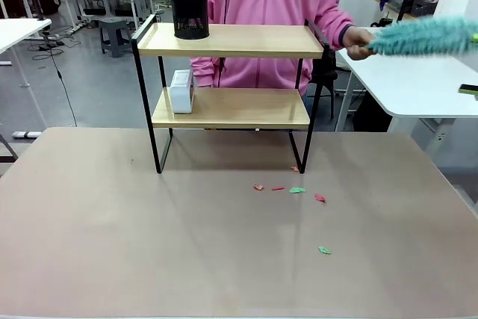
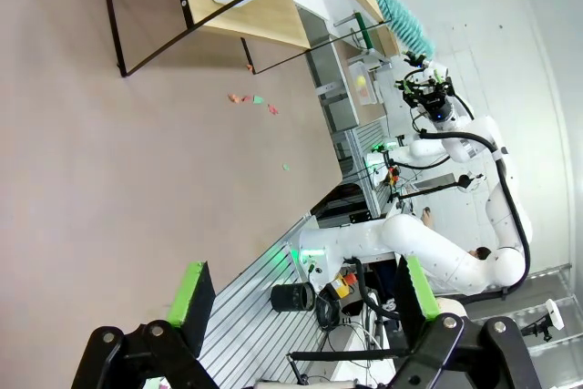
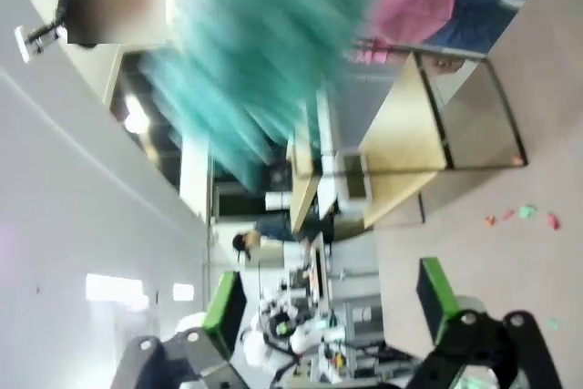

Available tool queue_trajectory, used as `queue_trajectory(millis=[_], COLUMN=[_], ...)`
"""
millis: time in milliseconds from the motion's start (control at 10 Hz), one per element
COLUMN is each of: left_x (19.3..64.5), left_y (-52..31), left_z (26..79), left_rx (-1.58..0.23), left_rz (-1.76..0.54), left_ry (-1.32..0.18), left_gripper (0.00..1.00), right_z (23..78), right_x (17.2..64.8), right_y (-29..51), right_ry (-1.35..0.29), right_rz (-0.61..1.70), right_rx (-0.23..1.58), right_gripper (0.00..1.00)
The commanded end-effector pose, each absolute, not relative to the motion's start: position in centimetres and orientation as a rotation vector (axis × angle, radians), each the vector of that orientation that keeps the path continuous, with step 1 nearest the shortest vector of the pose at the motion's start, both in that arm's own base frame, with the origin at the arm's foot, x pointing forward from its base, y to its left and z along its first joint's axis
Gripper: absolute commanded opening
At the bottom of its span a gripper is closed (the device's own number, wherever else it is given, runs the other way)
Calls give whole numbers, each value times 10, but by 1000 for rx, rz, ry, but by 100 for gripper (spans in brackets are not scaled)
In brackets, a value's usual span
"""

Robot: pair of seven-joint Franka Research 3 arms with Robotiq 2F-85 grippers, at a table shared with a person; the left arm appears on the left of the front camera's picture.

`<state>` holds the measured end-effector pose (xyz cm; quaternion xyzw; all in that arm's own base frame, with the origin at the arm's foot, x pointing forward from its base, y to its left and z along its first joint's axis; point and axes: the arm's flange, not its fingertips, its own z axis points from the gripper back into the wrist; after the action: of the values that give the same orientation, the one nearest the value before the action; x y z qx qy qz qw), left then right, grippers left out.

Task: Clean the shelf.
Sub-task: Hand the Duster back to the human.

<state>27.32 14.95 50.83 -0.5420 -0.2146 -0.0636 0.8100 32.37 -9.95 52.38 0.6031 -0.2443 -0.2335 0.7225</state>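
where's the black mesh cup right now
In the front view, the black mesh cup stands upright on the top board of the shelf, near its left end, directly above the small white box on the lower board.

The shelf (image 1: 231, 107) stands at twelve o'clock; a hand (image 1: 357, 40) holds a teal duster (image 1: 423, 36) at two o'clock.

Teal duster (image 3: 264, 61) motion-blurred in right wrist view, tip cut off in front view
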Motion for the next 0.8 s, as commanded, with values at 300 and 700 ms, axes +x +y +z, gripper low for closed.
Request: queue_trajectory(millis=[300,700], left_x=[271,271], left_y=[153,153], left_z=[509,509], left_rx=[-1155,-1155], left_rz=[-158,-158], left_ry=[-462,-462], left_gripper=[100,100], right_z=[474,470], right_x=[351,343], right_y=[40,59], right_ry=[-6,11], right_rz=[-133,-161], right_rx=[1364,1384], right_gripper=[100,100])
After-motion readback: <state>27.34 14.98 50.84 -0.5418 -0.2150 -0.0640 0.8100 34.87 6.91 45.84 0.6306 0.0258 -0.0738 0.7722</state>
